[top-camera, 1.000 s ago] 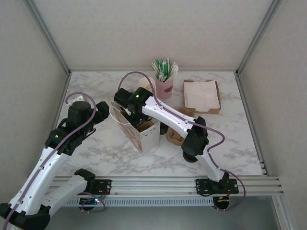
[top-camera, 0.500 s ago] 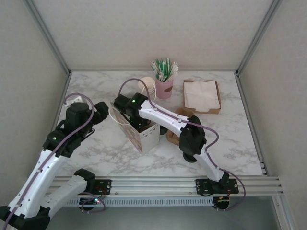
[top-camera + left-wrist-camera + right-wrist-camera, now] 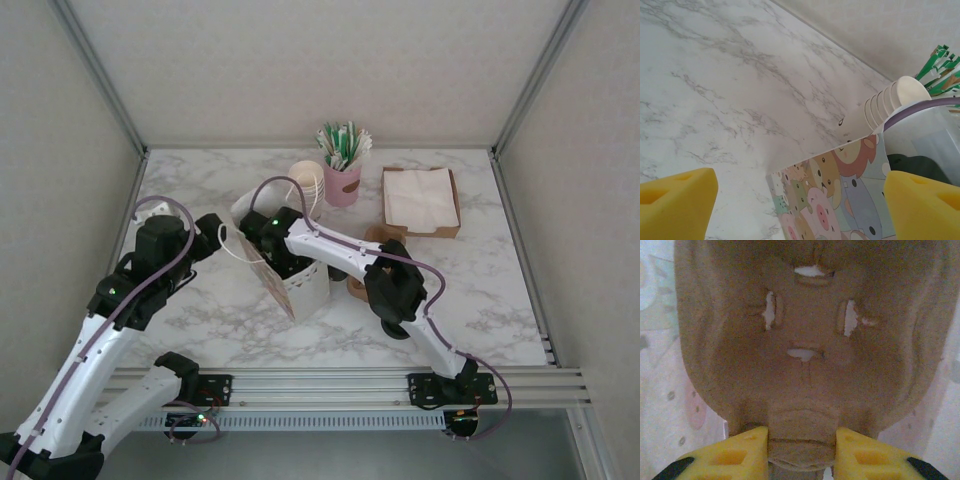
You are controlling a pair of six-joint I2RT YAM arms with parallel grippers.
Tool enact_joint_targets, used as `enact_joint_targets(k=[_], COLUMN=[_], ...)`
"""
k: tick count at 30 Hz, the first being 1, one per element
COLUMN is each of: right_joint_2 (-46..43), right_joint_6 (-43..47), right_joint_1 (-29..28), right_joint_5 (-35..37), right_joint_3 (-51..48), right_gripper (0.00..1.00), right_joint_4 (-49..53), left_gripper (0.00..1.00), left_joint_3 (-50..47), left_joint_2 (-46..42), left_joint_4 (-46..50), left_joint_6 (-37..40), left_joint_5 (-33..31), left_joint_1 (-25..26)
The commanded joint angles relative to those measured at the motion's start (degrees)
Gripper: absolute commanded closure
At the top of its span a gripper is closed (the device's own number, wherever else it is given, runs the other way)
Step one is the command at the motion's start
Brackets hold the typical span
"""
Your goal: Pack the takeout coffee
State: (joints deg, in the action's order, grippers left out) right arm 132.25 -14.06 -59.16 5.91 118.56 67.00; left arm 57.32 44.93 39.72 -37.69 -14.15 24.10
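- The right fingers [image 3: 740, 456] are narrowed onto a tab of a brown pulp tray [image 3: 805, 355]. The tray stretches straight away from them, with the printed walls of the bag [image 3: 300, 285] on both sides.
- My guess is that the tray is being set down inside the bag, so the right arm is the nearer one.
- The left fingers [image 3: 677, 200] stand wide and hold nothing. They sit at the bag's left side, its top edge between and just ahead of them.
- I cannot pick out the coffee. A dark patch [image 3: 343, 272] just right of the bag, under the right arm, may be its lid, but I cannot tell.
- The next move likely depends on the tray sitting flat with its pockets facing up.
- No writing can be read. The bag carries cartoon bears and pigs. The stacked cups [image 3: 890, 100] are plain.
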Motion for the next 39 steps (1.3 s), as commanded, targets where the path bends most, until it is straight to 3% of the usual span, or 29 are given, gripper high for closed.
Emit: enact_joint_targets(k=[1,13,18,23,28,39], right_joint_2=[1.28,2.19,-0.23,-2.53,-3.74,-3.79], right_joint_6=[-1.40,-2.00,-2.93,-4.30,-5.42,-6.05], right_joint_1=[-0.47,-0.44,-0.50,-0.51,-0.50,-0.50], right_joint_5=[0.92,2.00,2.12,3.21,3.36,5.62], right_joint_3=[-2.42,-5.89,-4.11,1.44,7.03,22.12], right_gripper=[0.65,0.63,0.57,0.48,0.32,0.27], right_joint_4=[-1.84,-4.23,-3.84,-0.62,2.20,8.77], left_gripper=[0.14,0.14,0.14,0.14,0.14,0.14], left_joint_3=[0.43,-0.28,-0.26,-0.28,-0.28,0.23], left_joint_2=[-0.88,-1.51,-1.79,-1.75,-1.73,-1.34], left_joint_4=[1.02,0.89,0.98,1.32,1.39,1.67], left_joint_6=[-0.43,-1.19,-1.24,-1.41,-1.43,-1.11], left_joint_5=[-0.62,-0.26,-0.35,-0.17,0.14,-0.11], left_joint_1=[-0.54,-0.54,-0.54,-0.54,-0.54,-0.54])
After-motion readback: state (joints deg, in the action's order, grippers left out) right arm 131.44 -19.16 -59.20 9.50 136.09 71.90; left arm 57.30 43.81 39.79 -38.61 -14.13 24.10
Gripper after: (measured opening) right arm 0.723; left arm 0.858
